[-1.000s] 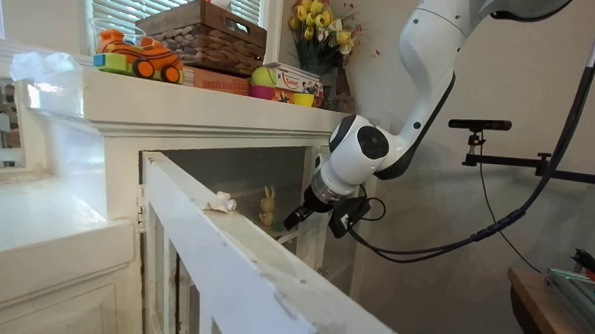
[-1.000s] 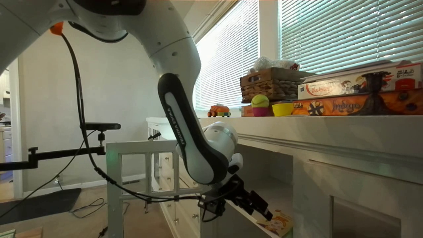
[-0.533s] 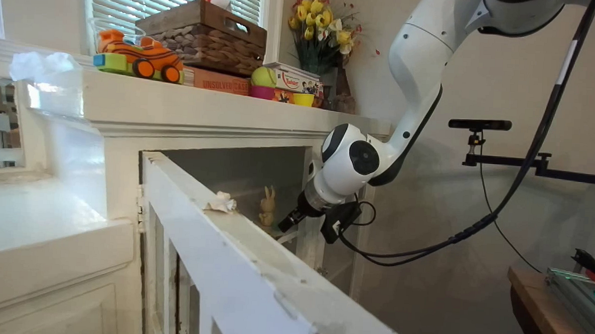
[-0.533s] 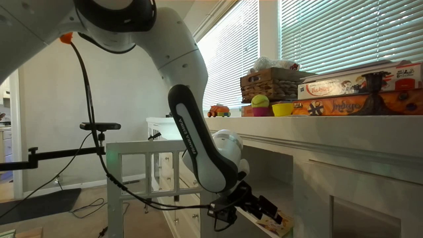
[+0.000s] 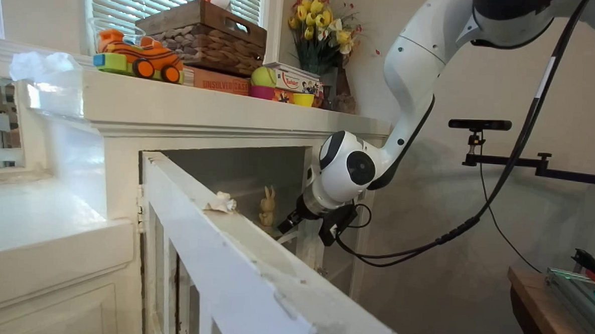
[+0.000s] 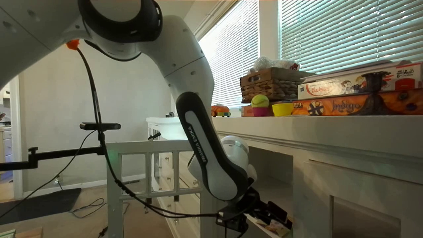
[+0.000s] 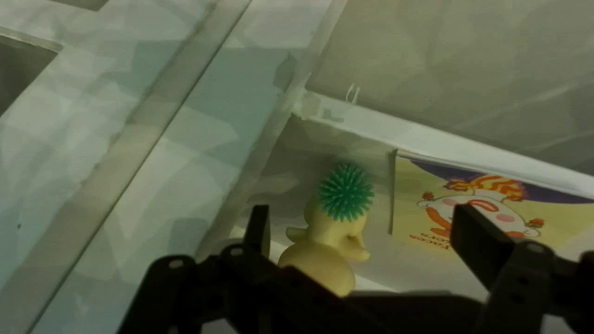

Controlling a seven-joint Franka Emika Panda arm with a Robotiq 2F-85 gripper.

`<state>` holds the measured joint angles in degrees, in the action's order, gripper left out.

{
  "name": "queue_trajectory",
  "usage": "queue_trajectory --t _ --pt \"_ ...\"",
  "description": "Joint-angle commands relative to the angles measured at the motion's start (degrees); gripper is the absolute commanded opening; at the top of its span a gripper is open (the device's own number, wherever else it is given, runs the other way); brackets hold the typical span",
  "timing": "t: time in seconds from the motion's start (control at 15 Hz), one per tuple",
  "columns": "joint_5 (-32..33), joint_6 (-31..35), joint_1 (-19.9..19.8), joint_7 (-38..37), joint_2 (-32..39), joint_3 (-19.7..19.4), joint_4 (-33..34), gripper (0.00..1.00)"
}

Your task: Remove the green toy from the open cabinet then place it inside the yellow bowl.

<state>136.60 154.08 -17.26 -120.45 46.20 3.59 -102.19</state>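
Jaws spread wide and holding nothing, the black two-fingered end effector point(image 7: 363, 227) hangs at the mouth of the open white wooden cabinet point(image 5: 219, 116). Inside is a round, sea-green, rubbery-looking ball point(image 7: 345, 192), bristling with slim spines, paler at their tips. In the wrist view it overlaps a smooth, pale-yellow rabbit figurine point(image 7: 319, 263). A small, bright yellow, plastic-looking bowl point(image 6: 283, 109) rests on the cabinet's top.

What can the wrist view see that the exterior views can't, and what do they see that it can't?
Only the wrist view shows the spiky green toy clearly. In both exterior views only: the yellow bowl, the wicker basket and the orange toy car. All three show the open cabinet and the black jaws, spread apart in the wrist view.
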Motion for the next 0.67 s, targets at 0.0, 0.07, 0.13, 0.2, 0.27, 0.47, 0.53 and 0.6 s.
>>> queue_trajectory --t 0.0,0.07,0.13,0.2,0.27,0.47,0.53,0.6 --pt "4.37 -1.27 -0.91 -3.44 2.67 1.13 3.25 1.00" --pt "4.96 -1.44 -0.86 -3.73 3.00 1.10 3.66 1.00" --pt "5.02 -2.21 -1.96 -2.84 3.37 2.38 3.96 1.00" --pt "5.10 -2.50 -1.97 -2.92 3.70 2.47 4.29 1.00" --pt "5.14 -2.75 -2.07 -2.91 4.08 2.71 4.69 1.00" --pt "5.33 -3.14 -2.31 -2.77 5.10 3.16 5.70 1.00" --pt "5.17 -3.31 -2.26 -2.48 5.47 3.11 6.11 1.00" --pt "4.75 -3.51 -2.20 -2.25 5.80 3.02 6.44 1.00"
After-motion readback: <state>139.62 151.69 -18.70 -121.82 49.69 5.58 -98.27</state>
